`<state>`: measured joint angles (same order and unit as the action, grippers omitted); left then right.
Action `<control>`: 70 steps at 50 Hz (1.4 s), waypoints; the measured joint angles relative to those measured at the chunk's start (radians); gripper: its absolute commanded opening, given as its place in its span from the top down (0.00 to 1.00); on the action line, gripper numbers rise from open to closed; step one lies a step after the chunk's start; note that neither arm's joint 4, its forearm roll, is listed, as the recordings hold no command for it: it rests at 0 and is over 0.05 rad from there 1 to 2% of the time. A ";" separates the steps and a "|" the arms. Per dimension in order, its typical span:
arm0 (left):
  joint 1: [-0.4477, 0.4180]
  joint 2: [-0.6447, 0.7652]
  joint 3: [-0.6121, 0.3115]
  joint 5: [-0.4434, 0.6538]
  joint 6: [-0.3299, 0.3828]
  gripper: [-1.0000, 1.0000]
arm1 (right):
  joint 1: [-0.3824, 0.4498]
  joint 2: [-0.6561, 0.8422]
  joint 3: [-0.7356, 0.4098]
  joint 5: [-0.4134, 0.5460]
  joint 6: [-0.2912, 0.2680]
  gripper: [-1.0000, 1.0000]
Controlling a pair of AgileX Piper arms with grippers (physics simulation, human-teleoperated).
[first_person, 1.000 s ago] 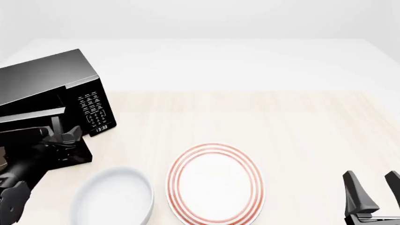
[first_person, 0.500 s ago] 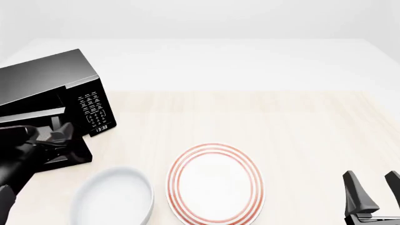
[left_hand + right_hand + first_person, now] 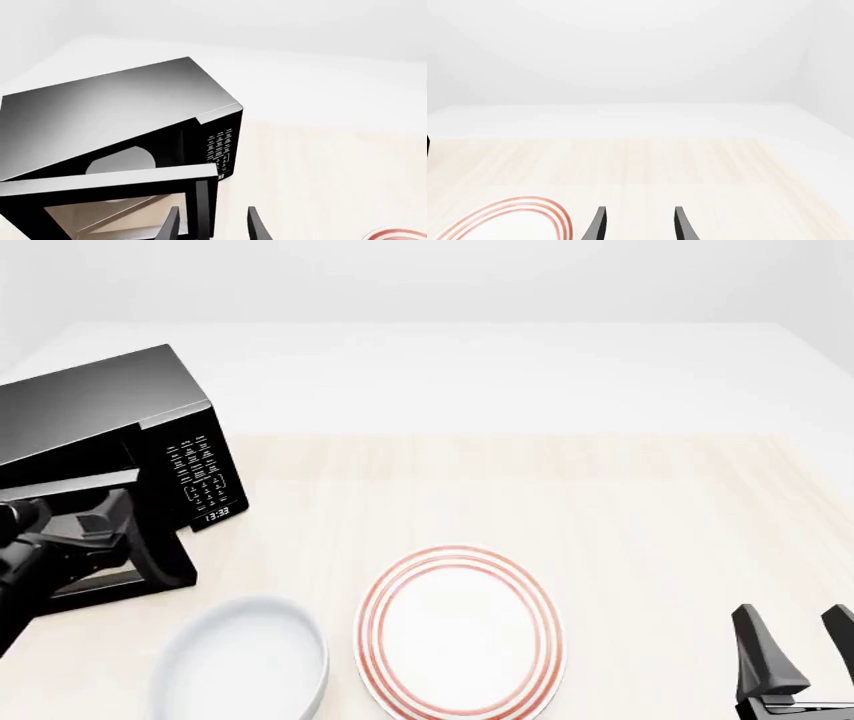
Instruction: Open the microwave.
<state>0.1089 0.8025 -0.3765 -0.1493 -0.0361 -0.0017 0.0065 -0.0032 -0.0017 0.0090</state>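
The glossy black microwave (image 3: 107, 410) stands at the table's left, with its keypad (image 3: 194, 465) and clock (image 3: 218, 511) facing me. Its door (image 3: 107, 181) is swung partly open, and the cavity shows behind it. My left gripper (image 3: 123, 522) is at the door's free edge. In the left wrist view the gripper (image 3: 212, 227) is open, and the vertical bar handle (image 3: 202, 205) stands between its fingers with gaps on both sides. My right gripper (image 3: 798, 645) is open and empty at the table's near right corner, and it also shows in the right wrist view (image 3: 639, 225).
A white plate with red rings (image 3: 461, 630) lies near the front middle, and part of it shows in the right wrist view (image 3: 514, 220). A white bowl (image 3: 240, 660) sits to the plate's left, just in front of the open door.
My left arm has moved left and a little farther away along the door's edge. The door's angle looks much the same. The right arm has not moved.
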 measured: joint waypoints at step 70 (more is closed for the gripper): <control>0.019 -0.139 -0.285 0.384 0.106 0.00 | 0.000 0.000 0.000 0.000 0.000 0.00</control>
<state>0.1279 0.6631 -0.6610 0.2349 0.0698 -0.0017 0.0065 -0.0032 -0.0016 0.0089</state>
